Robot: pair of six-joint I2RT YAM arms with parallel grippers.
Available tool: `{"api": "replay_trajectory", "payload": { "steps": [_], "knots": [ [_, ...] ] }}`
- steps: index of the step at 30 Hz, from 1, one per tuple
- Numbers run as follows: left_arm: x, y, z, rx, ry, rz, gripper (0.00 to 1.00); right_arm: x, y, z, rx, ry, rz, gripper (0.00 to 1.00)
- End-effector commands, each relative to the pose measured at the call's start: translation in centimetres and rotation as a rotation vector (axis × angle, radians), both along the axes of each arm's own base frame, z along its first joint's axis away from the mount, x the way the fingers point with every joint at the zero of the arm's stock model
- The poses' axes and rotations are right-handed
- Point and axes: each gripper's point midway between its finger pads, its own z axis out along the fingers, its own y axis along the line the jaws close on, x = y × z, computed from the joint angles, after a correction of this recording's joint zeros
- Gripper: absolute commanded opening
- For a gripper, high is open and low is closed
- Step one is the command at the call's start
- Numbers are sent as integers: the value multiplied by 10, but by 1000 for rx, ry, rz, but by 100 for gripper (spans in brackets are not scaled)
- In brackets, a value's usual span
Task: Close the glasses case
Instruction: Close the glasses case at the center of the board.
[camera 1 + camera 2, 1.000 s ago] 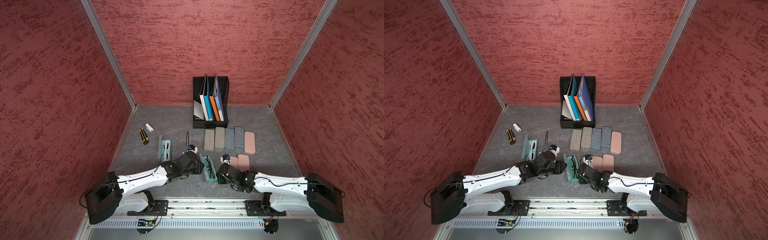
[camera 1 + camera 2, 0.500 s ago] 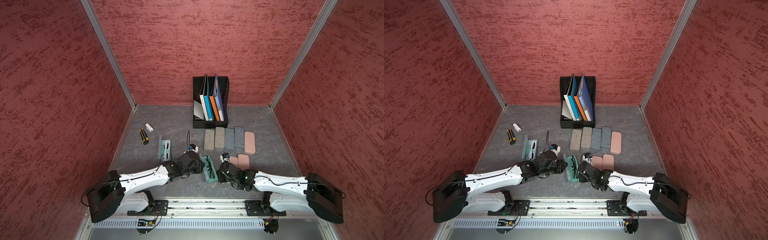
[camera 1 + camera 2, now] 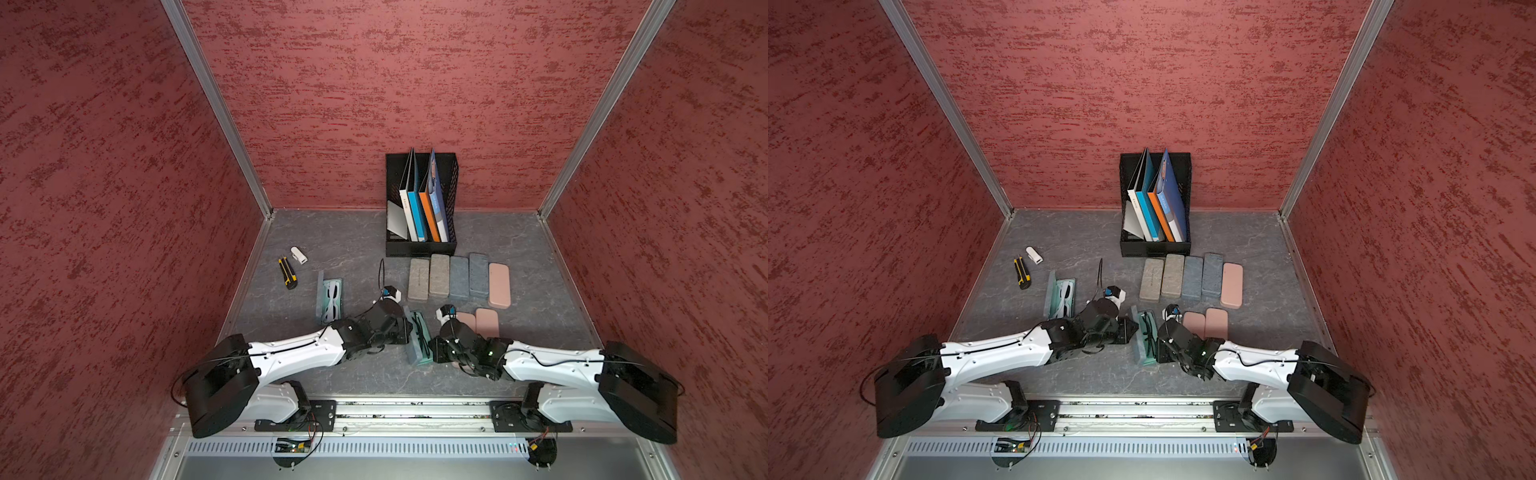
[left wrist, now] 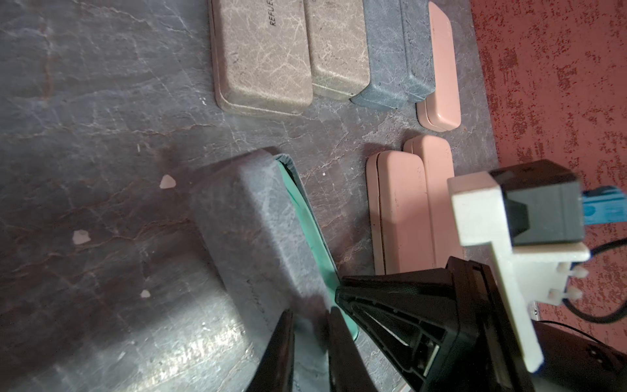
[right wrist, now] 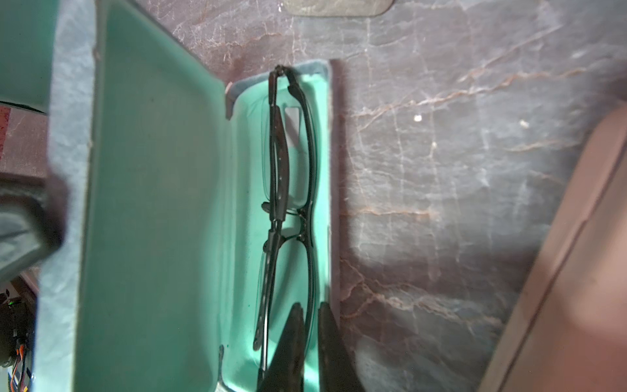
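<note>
Your left gripper (image 4: 310,319) sat nearly shut against the outside of the raised lid of the open glasses case (image 3: 420,336), which lay near the front between both arms. Your right gripper (image 5: 310,312) clamped narrow on its base wall, glasses (image 5: 291,190) inside.

Glasses (image 5: 288,190) lie inside the case (image 5: 152,203) on the table (image 3: 332,232).

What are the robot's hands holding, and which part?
The left gripper holds nothing, but pushes the open glasses case on the outside of its raised lid; the right gripper seems to pinch the front rim of its tray.
</note>
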Motion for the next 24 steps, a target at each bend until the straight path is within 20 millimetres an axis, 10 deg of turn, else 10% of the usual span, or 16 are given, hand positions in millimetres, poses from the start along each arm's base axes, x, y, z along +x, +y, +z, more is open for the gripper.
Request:
{"api": "replay_trajectory", "payload": {
  "steps": [1, 24],
  "knots": [
    [-1, -4, -4, 13, 0, -17, 18, -1, -1, -5, 0, 1, 8, 11],
    [-2, -30, -41, 42, 56, -61, 17, 2, -26, 26, -20, -27, -23, 12]
  ]
}}
